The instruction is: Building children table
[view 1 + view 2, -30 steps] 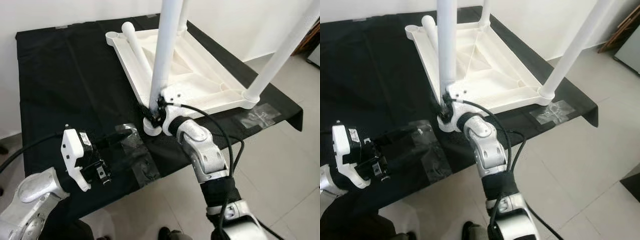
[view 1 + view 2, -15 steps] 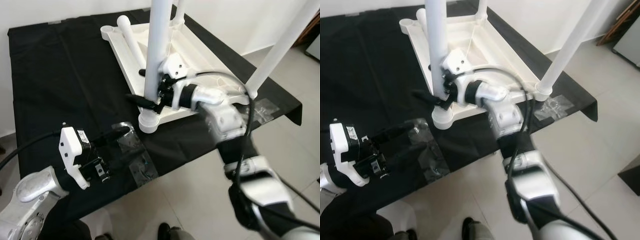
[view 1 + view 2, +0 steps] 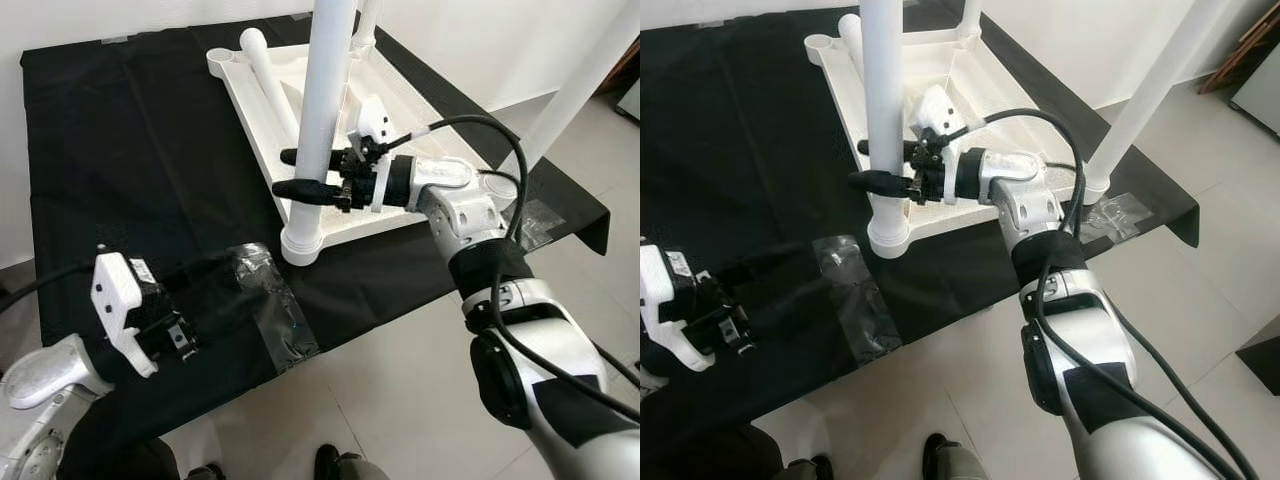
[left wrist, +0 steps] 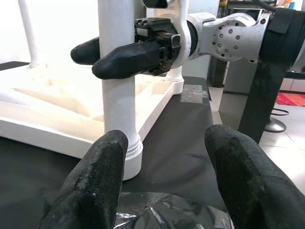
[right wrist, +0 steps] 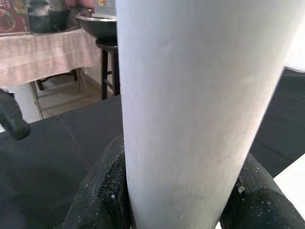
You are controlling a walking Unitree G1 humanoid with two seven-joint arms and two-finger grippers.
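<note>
- Left eye view: a white tabletop (image 3: 400, 150) lies upside down on a black cloth (image 3: 120, 150), w/ legs standing up from its corners. The right gripper (image 3: 305, 172) reaches in from the right side & clasps the near leg (image 3: 325, 110) low down, one black finger on each side, just above the corner socket. A loose leg (image 3: 272, 85) lies flat across the tabletop's underside. The left gripper (image 3: 215, 300) hovers over the cloth near the front edge, beside a clear tape patch (image 3: 275, 310), well apart from the near leg.
- Right eye view: same scene. The far-right leg (image 3: 1140, 100) rises from its corner; another tape patch (image 3: 1110, 215) sits on the cloth just beside that corner. Tiled floor (image 3: 1200, 300) lies to the right.
- Left wrist view: the left gripper's fingers (image 4: 93, 186) are spread wide w/ nothing between them, over crinkled tape. Ahead, the near leg stands in its socket w/ the right gripper's fingers around it.
- Right wrist view: the near leg, seen close up, sits between the right gripper's fingers (image 5: 102, 191), which press both sides. Behind: the cloth & a stool (image 5: 107, 52).
</note>
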